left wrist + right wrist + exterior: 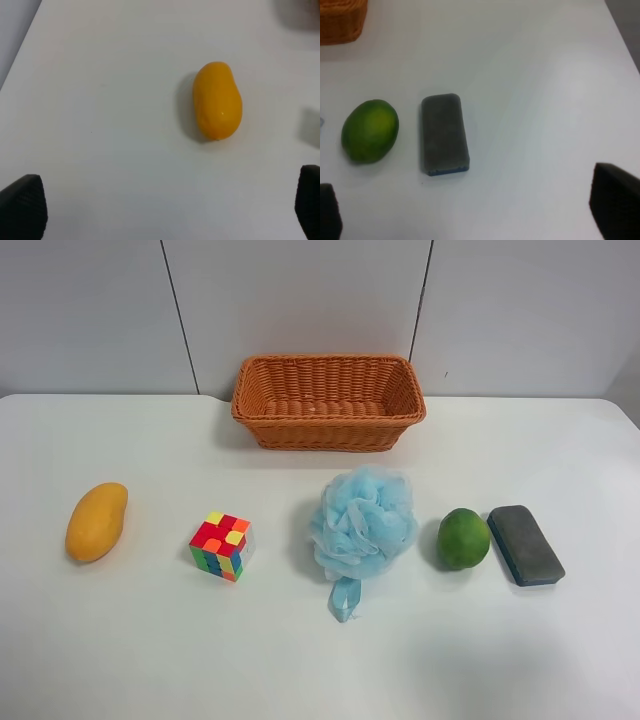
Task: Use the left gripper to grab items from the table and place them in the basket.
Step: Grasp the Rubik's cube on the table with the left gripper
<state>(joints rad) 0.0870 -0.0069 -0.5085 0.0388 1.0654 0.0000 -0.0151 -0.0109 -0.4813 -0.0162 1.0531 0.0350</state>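
Five items lie in a row on the white table: a yellow-orange mango, a multicoloured puzzle cube, a light blue bath pouf, a round green fruit and a dark grey-blue eraser block. The orange-brown wicker basket stands behind them, empty. Neither arm shows in the exterior high view. In the left wrist view, my left gripper is open and empty, short of the mango. My right gripper is open and empty, short of the eraser and the green fruit.
A grey panelled wall rises behind the table. The table's edge shows in the left wrist view and in the right wrist view. A corner of the basket shows in the right wrist view.
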